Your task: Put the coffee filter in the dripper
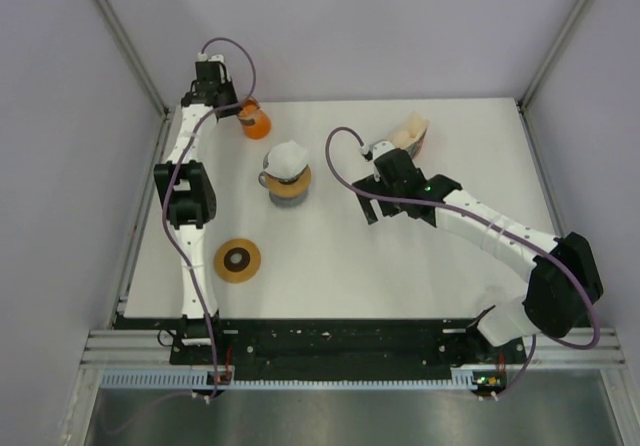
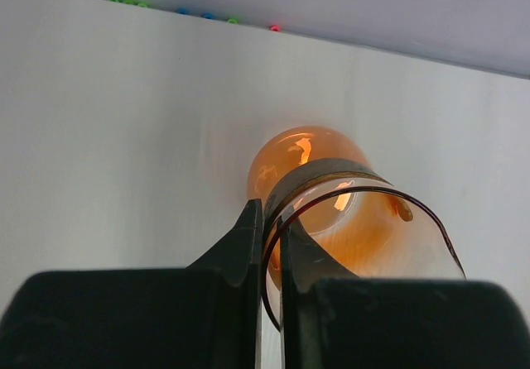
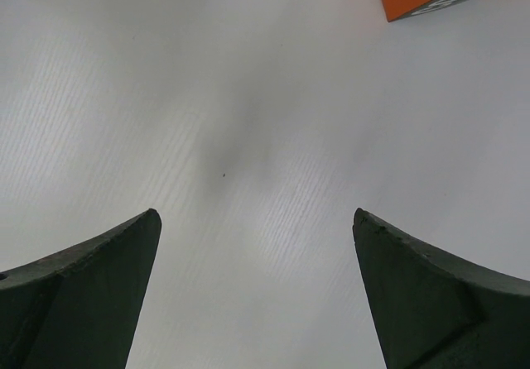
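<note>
On the table (image 1: 400, 266), one dripper (image 1: 290, 192) already seems to hold one white filter (image 1: 288, 156), so the task looks about done. Right of the dripper, the right gripper (image 3: 255, 213) gapes empty. Behind the dripper to the left, the left gripper (image 2: 269, 220) pinches the rim of one orange carafe (image 2: 306, 158). In front, one brown disc (image 1: 237, 260).

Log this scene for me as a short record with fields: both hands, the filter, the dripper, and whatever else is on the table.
left hand: shut on the rim of the orange glass carafe, far-left corner of the table
right hand: open, holding nothing, over bare table
dripper: amber, left of centre
coffee filter: white paper, sitting in the dripper's top
amber disc: lying flat, near-left
pale papers: far side, beyond the right hand, probably spare filters
</note>
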Available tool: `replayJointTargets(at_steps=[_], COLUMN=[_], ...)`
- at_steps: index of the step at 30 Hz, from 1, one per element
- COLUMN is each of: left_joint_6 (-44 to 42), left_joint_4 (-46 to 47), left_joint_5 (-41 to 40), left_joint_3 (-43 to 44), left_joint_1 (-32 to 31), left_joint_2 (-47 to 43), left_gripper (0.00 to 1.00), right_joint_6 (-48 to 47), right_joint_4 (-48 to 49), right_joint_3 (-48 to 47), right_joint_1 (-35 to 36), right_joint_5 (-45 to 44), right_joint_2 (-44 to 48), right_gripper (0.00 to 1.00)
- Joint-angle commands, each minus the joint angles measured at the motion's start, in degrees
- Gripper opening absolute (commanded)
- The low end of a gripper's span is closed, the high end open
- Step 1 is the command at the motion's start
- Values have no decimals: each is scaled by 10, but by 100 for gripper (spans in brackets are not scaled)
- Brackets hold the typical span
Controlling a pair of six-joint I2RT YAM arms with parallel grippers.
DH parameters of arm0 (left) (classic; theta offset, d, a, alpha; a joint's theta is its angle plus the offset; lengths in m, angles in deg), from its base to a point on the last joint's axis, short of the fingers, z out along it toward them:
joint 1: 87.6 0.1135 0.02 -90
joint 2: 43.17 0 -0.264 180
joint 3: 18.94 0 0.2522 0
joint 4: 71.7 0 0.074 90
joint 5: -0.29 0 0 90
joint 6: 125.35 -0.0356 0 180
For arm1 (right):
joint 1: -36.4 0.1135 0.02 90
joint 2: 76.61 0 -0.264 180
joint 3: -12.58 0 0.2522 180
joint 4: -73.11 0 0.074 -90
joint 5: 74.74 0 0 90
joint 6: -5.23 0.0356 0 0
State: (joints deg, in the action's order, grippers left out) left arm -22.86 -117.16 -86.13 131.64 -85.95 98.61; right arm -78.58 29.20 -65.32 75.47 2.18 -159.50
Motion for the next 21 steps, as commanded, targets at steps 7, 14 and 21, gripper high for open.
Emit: replayJointTargets(at_steps=[7,14,21], left_joint_6=[5,-30,-120], left_joint_4=[-20,-57,-172], left_joint_5=[71,121,186], left_joint_3=[-15,-39,-108], left_joint_1=[19,9,-128], left_joint_2=[-158,-301,-410], left_gripper=[0,0,0], right_joint_6=[29,60,102], right_joint_4=[-11,-3,11], right_joint_3=[-49,-35,0], right_joint_1=[-39,-94,-189], right_joint_5=[-12,-2,6], right_joint_2=[40,63,107], right_gripper=[99,99,99])
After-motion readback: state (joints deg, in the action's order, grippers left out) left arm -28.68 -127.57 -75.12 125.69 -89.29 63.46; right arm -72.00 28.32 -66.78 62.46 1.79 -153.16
